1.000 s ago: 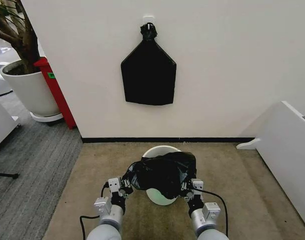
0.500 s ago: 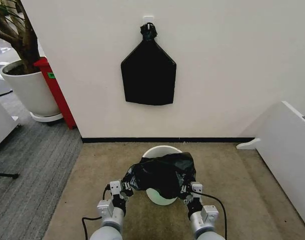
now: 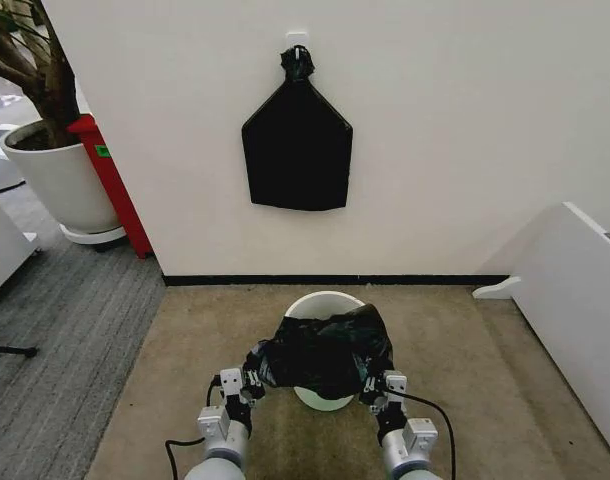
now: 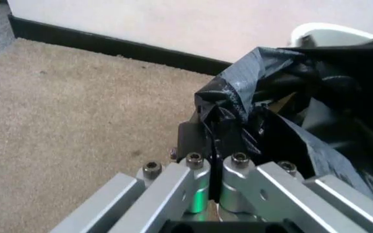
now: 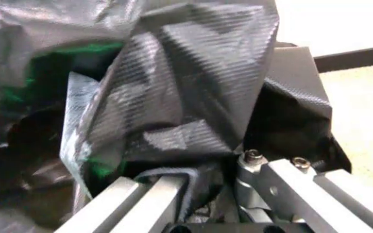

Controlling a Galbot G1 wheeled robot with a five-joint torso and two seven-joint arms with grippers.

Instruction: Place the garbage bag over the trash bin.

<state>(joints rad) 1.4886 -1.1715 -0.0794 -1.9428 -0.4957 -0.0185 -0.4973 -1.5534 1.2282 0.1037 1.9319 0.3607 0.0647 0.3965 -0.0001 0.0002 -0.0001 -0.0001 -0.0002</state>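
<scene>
With the left gripper (image 3: 253, 379) and right gripper (image 3: 373, 381) each clenched on an edge of the bag (image 3: 323, 350), stretched above the bin (image 3: 318, 303) on the carpet (image 3: 185, 350), the job looked to need the mouth kept wide and lowered evenly.

Trash bin (image 3: 318, 302) on tan carpet (image 3: 465, 370)

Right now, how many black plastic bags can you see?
2. One black bag is stretched between the left hand and right hand over the white bucket; a flat one hangs on the wall.
</scene>
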